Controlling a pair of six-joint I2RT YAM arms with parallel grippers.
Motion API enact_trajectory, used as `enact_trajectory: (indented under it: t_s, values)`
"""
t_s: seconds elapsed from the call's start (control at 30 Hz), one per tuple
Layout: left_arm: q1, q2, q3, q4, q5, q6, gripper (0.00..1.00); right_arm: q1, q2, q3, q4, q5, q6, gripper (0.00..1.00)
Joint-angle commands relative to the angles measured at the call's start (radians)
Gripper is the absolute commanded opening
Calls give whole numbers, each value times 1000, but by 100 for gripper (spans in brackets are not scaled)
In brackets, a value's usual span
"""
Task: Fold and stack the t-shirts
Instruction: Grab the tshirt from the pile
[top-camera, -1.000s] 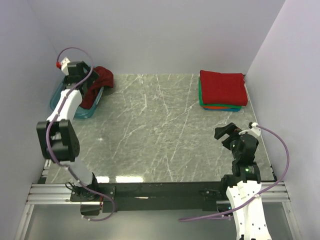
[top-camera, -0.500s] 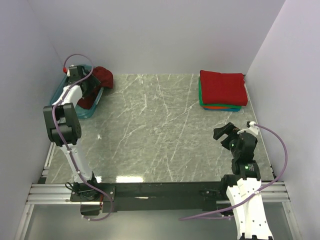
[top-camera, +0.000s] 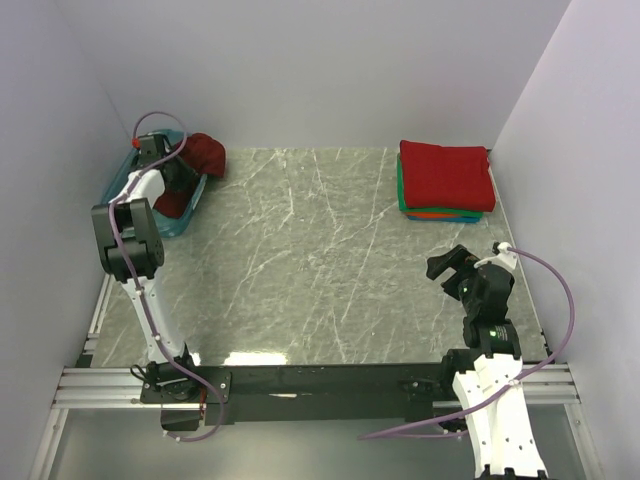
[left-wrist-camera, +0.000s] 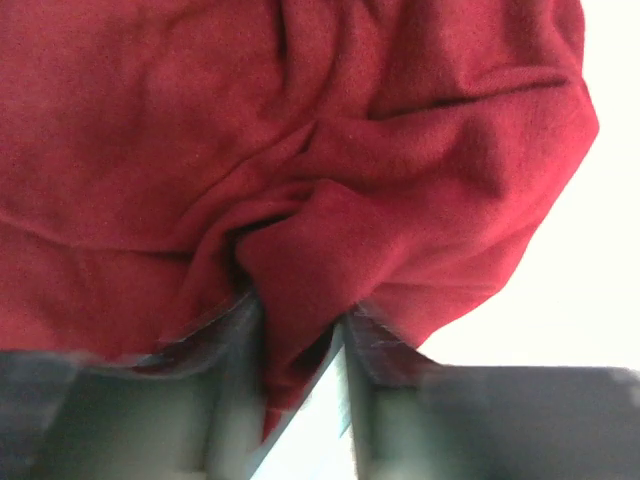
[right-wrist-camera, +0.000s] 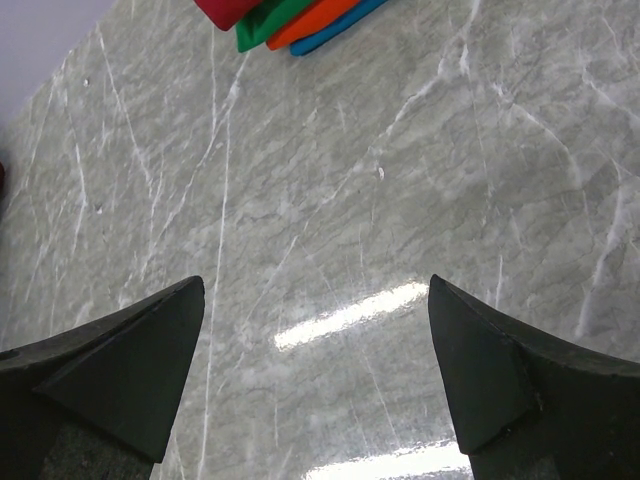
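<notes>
Maroon cloth, one item: your maroon t-shirt (top-camera: 200, 158) lies crumpled and deeply creased, heaped in and over the teal tub (top-camera: 113, 190) at the far left corner of the bench (top-camera: 300, 260). Your left claw (left-wrist-camera: 300, 375) is narrow, its fingers (left-wrist-camera: 232, 390) pinched on a hanging fold of that shirt. The folded stack (top-camera: 443, 180) sits far right, bright red on top with green, orange and blue edges beneath. Your right claw (right-wrist-camera: 315, 370) is spread wide above bare bench, holding nothing, well apart from the stack.
</notes>
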Motion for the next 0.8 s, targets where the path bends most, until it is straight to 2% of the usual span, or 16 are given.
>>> enact_trajectory:
  t_s: [0.0, 0.07, 0.23, 0.27, 0.53, 0.77]
  values:
    - [12, 6, 40, 40, 65, -12, 30, 4, 11, 11, 41, 20, -18, 99]
    - [13, -26, 12, 76, 70, -23, 22, 4, 10, 10, 42, 18, -21, 98]
    - [15, -135, 17, 75, 18, -15, 11, 4, 10, 10, 44, 12, -21, 98]
    - [15, -152, 33, 66, 1, -8, 5, 4, 10, 11, 42, 12, -21, 98]
    - [15, -386, 101, -37, -110, 54, 2, 4, -15, 5, 49, -3, -30, 98]
    - [12, -638, 70, -26, -64, 92, 4, 4, -33, 7, 44, 4, -33, 98]
